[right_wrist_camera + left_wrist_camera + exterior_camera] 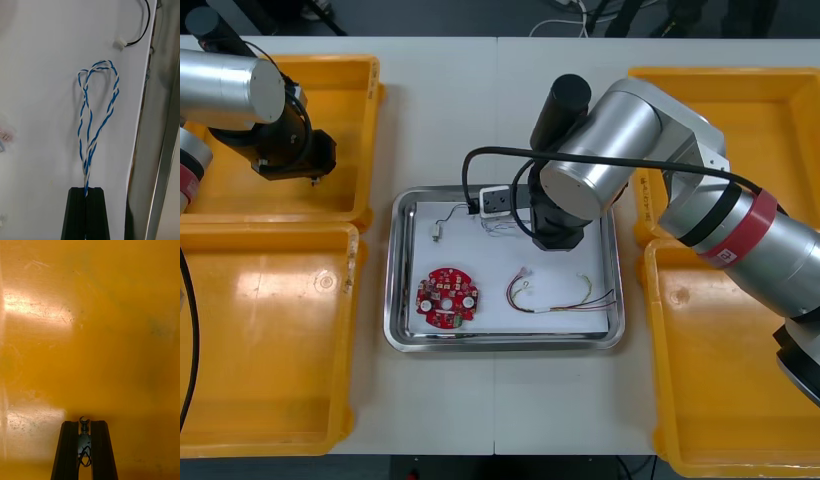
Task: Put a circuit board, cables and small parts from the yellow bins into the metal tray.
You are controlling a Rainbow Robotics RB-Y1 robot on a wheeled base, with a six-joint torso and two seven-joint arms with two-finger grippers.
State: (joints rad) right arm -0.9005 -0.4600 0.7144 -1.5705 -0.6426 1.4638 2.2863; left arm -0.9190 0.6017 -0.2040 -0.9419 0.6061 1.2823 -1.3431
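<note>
My right gripper hangs over the far part of the metal tray, which is white inside. In the right wrist view that gripper is shut on the twisted blue and white cable, whose loop lies on the white floor ahead of the fingers. A round red circuit board, a red and yellow cable and a black cable with a white plug lie in the tray. Over the far left yellow bin my left gripper is shut on a small part with black wires.
The near left yellow bin and both right yellow bins flank the tray. The black cable's white plug lies beyond the blue and white loop, close to the tray's shiny rim. The bin floor under my left gripper looks bare.
</note>
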